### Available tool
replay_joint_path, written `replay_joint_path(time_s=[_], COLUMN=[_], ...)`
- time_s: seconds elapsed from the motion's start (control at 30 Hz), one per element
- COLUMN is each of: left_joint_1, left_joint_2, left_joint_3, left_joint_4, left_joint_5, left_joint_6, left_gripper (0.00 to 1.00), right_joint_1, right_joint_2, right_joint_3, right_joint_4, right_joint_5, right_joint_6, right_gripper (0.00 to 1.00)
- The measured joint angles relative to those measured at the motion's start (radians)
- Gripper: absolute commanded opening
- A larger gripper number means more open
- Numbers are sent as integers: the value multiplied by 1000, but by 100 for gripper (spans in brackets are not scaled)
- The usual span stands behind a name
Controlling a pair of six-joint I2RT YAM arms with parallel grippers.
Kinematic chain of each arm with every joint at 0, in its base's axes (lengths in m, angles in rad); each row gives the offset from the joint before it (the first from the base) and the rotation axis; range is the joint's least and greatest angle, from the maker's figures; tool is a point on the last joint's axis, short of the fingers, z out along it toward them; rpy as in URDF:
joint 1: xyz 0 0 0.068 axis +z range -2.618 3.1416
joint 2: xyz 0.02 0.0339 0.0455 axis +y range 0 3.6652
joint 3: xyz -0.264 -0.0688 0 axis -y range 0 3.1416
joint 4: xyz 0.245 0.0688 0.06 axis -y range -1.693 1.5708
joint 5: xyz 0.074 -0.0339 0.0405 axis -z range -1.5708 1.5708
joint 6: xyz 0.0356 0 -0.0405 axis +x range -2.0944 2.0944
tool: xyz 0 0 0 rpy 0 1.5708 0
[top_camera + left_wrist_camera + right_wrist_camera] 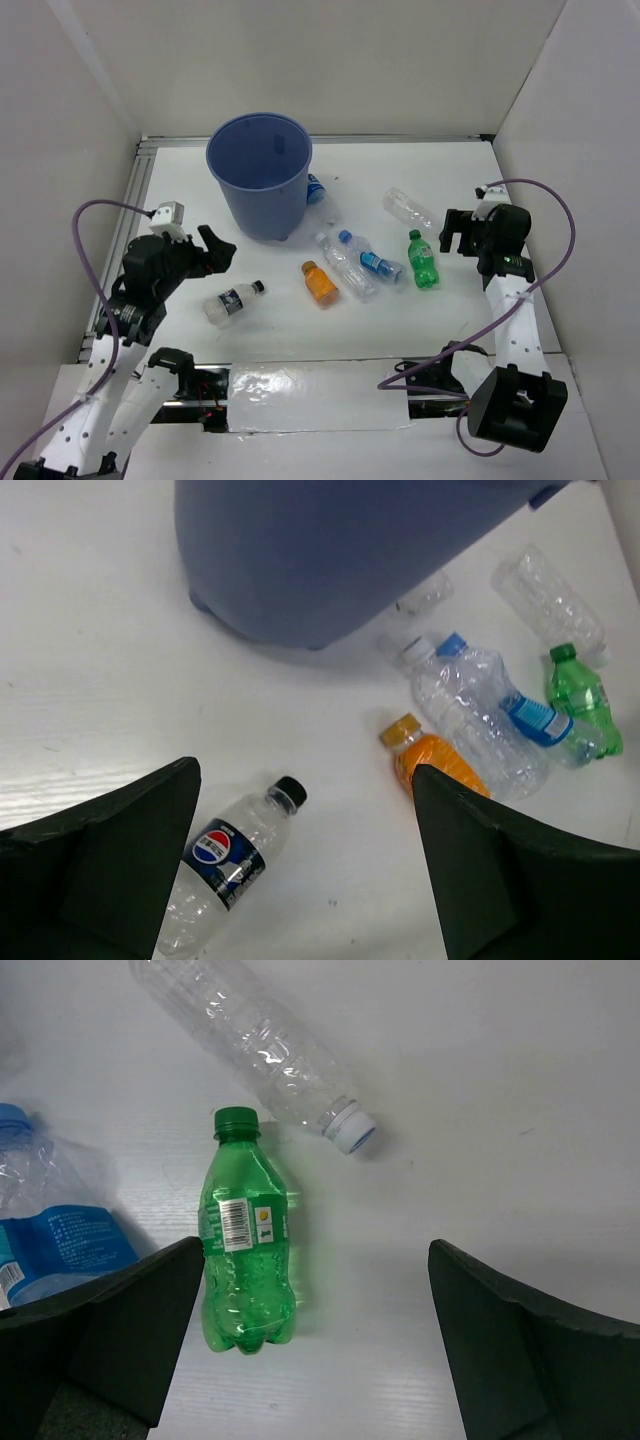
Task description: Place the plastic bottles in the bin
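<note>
The blue bin (260, 172) stands upright at the back centre; its wall fills the top of the left wrist view (330, 550). A clear Pepsi bottle (232, 301) with a black cap lies near my open, empty left gripper (213, 250), just inside its left finger (225, 865). An orange bottle (320, 283), a clear blue-labelled bottle (358, 262), a green bottle (422, 260) and two clear unlabelled bottles lie in the middle. Another bottle (316, 189) lies behind the bin. My right gripper (455, 232) is open and empty above the table, the green bottle (246, 1250) by its left finger.
White walls enclose the table on the left, back and right. A metal rail (128, 215) runs along the left edge. A shiny taped strip (310, 398) lies between the arm bases at the near edge.
</note>
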Motion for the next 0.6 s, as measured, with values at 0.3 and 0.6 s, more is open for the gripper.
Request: replay_joint_path(time_s=[0.3,0.6], left_joint_1=[-28,-113], left_joint_2=[117,228], left_joint_3=[0,19], left_joint_4=[-13,-24], left_joint_5=[85,86], left_joint_6=[-5,-5], left_gripper=[100,53], right_joint_1=[0,0], right_joint_2=[13,62], right_joint_3=[1,22], right_joint_4=[-9,-69], right_joint_5=[-10,-48], right_joint_6=[-2,-103], right_gripper=[100,100])
